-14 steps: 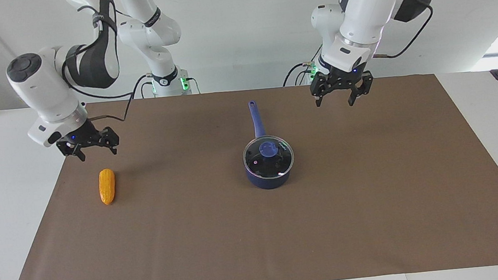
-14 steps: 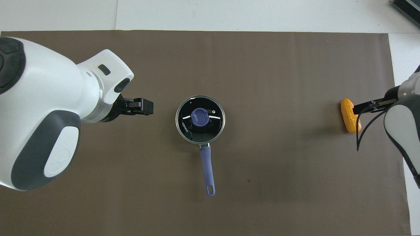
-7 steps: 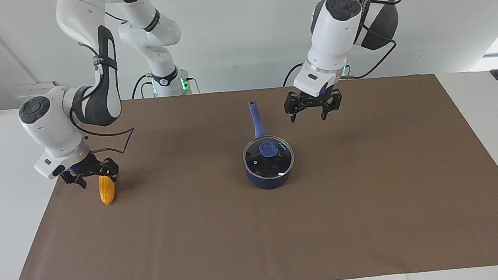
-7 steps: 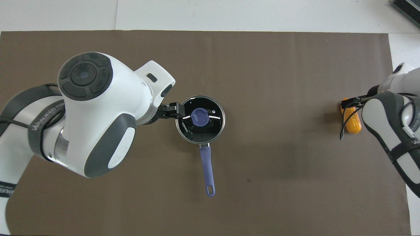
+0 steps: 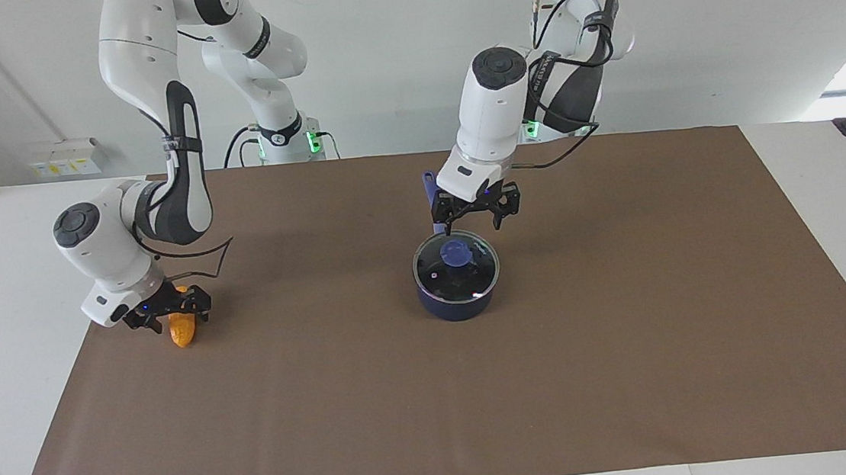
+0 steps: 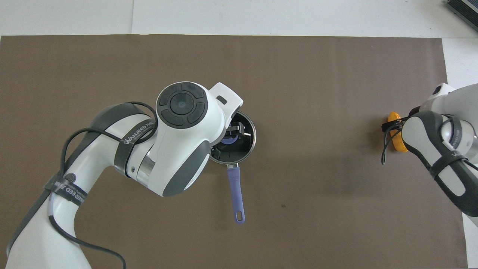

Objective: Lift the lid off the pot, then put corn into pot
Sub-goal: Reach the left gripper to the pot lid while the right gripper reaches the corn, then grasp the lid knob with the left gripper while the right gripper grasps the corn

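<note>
Left hand [image 5: 476, 217] spread above lid [image 5: 456, 267] — overhead hides this, right hand [image 5: 169, 315] spread astride corn [image 5: 183, 332]

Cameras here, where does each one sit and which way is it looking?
Facing view: high across the table, looking at both robots; whole arms show, left gripper over the glass blue-knobbed lid, right gripper at the orange-yellow toy corn cob.
Overhead view: above the robots' end, looking steeply down; the left arm's wrist covers much of the lid.
Both show the dark-blue saucepan, the corn cob and the brown mat, half a turn apart.
</note>
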`<state>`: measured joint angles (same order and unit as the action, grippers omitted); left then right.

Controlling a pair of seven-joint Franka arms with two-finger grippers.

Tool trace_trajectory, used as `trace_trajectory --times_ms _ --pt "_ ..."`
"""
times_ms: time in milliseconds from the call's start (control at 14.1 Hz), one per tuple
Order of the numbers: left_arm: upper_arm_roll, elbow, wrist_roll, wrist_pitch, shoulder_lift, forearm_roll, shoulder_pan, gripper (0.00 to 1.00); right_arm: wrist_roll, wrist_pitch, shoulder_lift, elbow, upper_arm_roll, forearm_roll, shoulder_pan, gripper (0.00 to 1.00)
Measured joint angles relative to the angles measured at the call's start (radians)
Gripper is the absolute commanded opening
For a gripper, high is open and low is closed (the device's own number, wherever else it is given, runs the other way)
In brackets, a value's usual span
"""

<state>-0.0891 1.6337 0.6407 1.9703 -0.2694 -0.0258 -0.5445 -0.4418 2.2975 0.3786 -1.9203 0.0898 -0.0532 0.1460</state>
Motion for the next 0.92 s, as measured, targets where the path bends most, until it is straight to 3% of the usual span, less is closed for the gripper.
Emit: trace_trajectory --times_ms 71,142,213,283,354,921 --pt "0.001 -0.012 0.0 0.0 -0.014 0.0 0.0 1.0 0.0 0.0 0.0 -0.003 -0.001 0.0 0.0 1.0" --pt "0.001 -0.023 0.0 0.0 -0.027 0.0 0.0 1.0 -0.002 0.0 0.0 -0.006 -0.002 0.0 0.0 0.8" --pt "0.0 -0.033 0.0 0.0 -0.039 0.0 0.0 1.0 -0.008 0.0 0.0 -0.008 -0.002 0.0 0.0 0.49" --pt "0.001 -0.042 0.0 0.0 -0.048 0.0 0.0 1.0 -0.023 0.0 0.0 -0.009 -0.002 0.0 0.0 0.1" --pt "0.002 -0.048 0.0 0.0 -0.054 0.0 0.0 1.0 -0.037 0.0 -0.001 -0.009 -0.002 0.0 0.0 0.0" --pt "0.004 -0.097 0.0 0.0 -0.114 0.0 -0.001 1.0 -0.042 0.002 -0.007 0.017 -0.001 0.0 -0.007 0.0"
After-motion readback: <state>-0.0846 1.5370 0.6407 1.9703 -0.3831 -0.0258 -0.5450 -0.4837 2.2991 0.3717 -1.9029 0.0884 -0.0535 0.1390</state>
